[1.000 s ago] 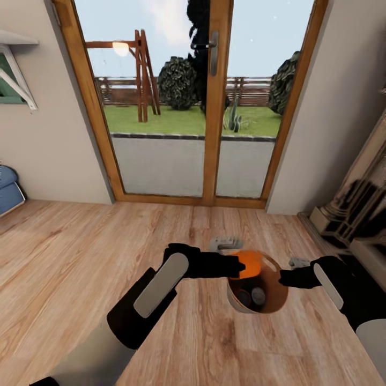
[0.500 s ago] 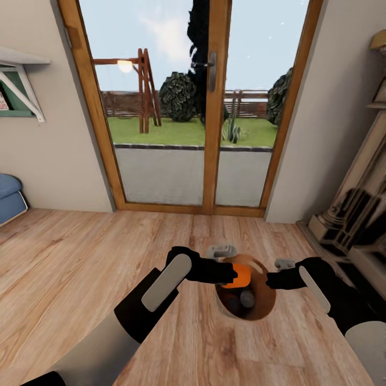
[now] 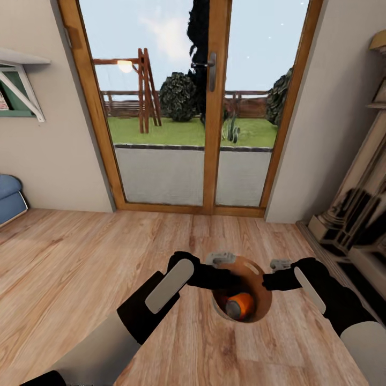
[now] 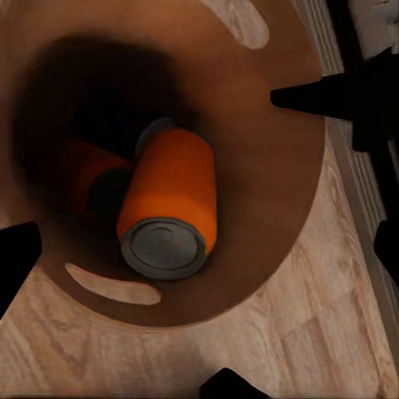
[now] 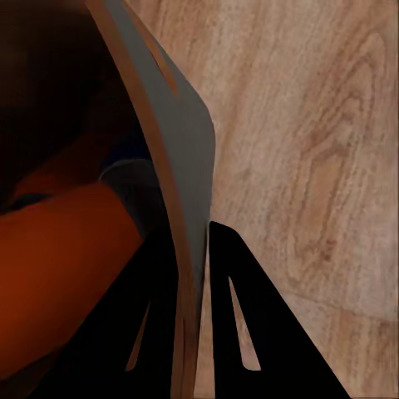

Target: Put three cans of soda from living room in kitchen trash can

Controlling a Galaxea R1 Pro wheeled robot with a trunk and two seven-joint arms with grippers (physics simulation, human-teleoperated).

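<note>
With the orange can [image 4: 169, 208] lying inside, the right gripper [image 5: 193, 332] should stay clamped on the bin's wall [image 5: 170, 141] while the spread, empty left gripper [image 4: 166, 150] lifts clear.

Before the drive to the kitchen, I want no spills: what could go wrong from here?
The right gripper pinches only the thin wall of the trash can, so the bin may tilt or slip. The orange can lies loose on its side and could roll. The left gripper hangs over the opening and might knock the rim.

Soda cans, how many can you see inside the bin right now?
2. One orange can lies on its side on top, silver end showing. A second orange can sits partly beneath it, deeper in the trash can. A third may be hidden underneath.
</note>
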